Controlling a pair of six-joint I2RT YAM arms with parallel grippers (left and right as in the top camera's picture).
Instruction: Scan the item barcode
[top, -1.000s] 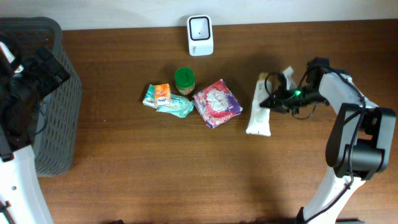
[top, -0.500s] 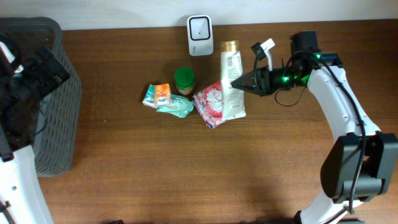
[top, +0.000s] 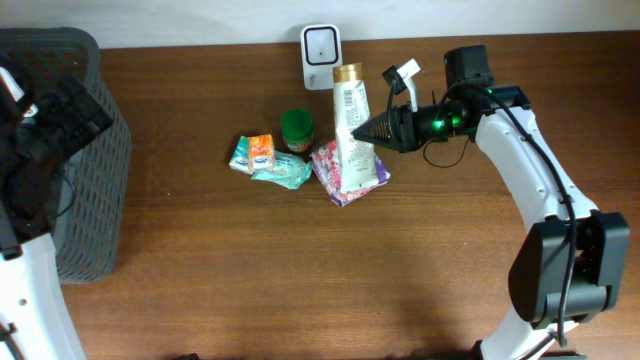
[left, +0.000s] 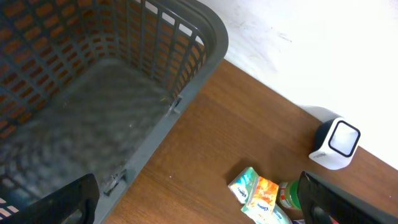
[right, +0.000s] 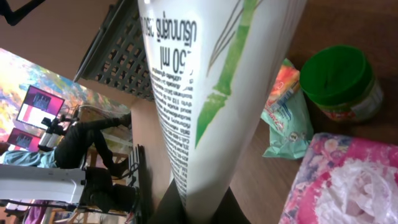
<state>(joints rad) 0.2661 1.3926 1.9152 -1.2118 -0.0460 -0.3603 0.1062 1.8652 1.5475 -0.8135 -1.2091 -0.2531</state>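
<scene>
glossy white tube (top: 349, 112) moved left, pinched by right gripper (top: 369, 131)

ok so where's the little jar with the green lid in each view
overhead: the small green-lidded jar stands upper middle, just below the white scanner box.
left wrist: bottom edge, right of centre, only partly showing.
right wrist: upper right, right of the white plastic tube.
shared landmark: the orange-and-teal sachets lie right beside the jar in all three.
</scene>
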